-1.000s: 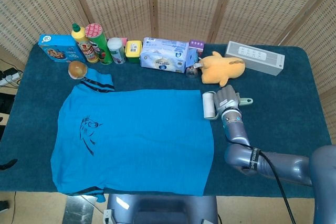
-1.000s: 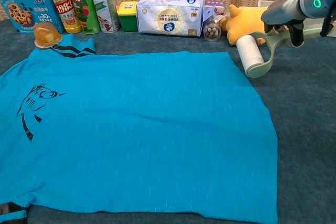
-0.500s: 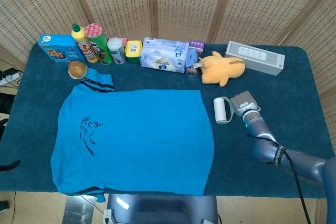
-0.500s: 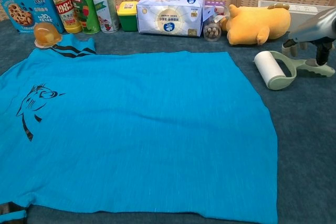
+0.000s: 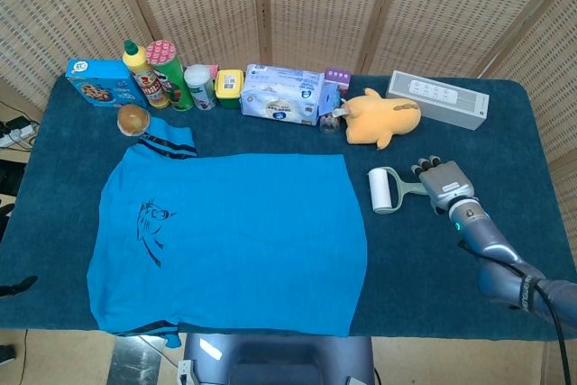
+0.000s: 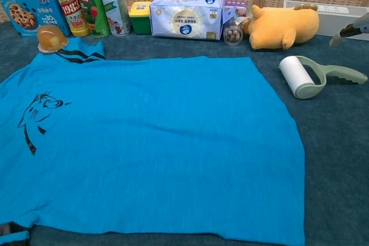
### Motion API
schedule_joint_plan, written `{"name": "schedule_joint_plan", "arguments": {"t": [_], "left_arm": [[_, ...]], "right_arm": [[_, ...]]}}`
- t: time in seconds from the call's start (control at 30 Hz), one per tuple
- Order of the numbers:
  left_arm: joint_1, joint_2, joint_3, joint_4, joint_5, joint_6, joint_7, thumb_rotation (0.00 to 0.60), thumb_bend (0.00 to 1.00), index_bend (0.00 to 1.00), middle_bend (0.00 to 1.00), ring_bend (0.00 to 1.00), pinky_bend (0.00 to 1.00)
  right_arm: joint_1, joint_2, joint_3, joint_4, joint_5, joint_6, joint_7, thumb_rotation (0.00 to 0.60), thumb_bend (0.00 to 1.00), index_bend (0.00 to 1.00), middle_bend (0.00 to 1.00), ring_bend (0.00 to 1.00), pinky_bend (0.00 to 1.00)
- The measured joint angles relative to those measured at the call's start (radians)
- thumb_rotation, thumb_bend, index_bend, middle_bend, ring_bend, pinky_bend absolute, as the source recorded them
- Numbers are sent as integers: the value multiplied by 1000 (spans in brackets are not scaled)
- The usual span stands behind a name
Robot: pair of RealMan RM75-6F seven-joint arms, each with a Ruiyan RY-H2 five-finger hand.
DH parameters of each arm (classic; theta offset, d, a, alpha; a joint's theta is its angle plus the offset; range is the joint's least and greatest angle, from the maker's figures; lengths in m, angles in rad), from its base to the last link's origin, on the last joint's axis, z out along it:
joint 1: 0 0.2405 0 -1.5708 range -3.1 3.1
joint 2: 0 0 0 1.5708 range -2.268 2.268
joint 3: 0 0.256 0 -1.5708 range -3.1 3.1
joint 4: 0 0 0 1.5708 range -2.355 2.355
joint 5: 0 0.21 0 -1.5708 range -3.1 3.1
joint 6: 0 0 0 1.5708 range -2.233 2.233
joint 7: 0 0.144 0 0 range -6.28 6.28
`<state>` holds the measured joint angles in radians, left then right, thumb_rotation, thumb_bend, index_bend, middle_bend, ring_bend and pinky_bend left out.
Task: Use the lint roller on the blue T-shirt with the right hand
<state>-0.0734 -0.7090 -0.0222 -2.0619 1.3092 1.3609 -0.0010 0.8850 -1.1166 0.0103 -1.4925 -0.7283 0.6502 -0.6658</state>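
Observation:
The blue T-shirt (image 5: 234,241) (image 6: 144,142) lies spread flat on the dark blue table cloth, with a black print near its left side. The lint roller (image 5: 380,190) (image 6: 297,76), a white roll on a pale green handle, lies on the cloth just right of the shirt's upper right corner. My right hand (image 5: 444,185) hovers at the handle's far end with its fingers apart, holding nothing. In the chest view only its fingertips (image 6: 353,29) show at the right edge, above the handle. My left hand's fingers just show at the head view's left edge.
A yellow plush toy (image 5: 383,116) and a long white box (image 5: 438,99) sit behind the roller. A tissue pack (image 5: 282,94), cans, a bottle and a cookie box (image 5: 93,80) line the back edge. A round brown object (image 5: 133,119) rests by the shirt's upper sleeve.
My right hand carried the roller from the shirt's right edge further right, laid it on the cloth, let go and drew back to the right.

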Motion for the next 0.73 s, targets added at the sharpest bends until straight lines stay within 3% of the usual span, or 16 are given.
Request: {"name": "schedule_joint_plan", "arguments": {"t": [0.17,0.3,0.4,0.53,0.73], "left_arm": [[27,-3,17,12,87,49,-21,600,110,0,0,0,120],[66,-7,42,25,164,109,-37,600,109,0,0,0,121],[97,-10,61,36,199,146,-40,600,109,0,0,0,120],[124,-15,74,48,229,189,-47,600,108,0,0,0,120],[147,-28,83,65,250,222,-49,600,108,0,0,0,120]], "right_arm": [[-145,48,3,-61,-283,192,216,600,0,44,0,34,270],[-285,70,-10,-68,-545,429,429,600,0,44,0,34,243],[-389,79,-28,-68,-670,598,563,600,0,30,0,27,226],[-535,91,-72,-88,-775,759,635,600,0,0,0,0,180],[-648,90,-124,-124,-851,846,668,600,0,0,0,0,157]]}}
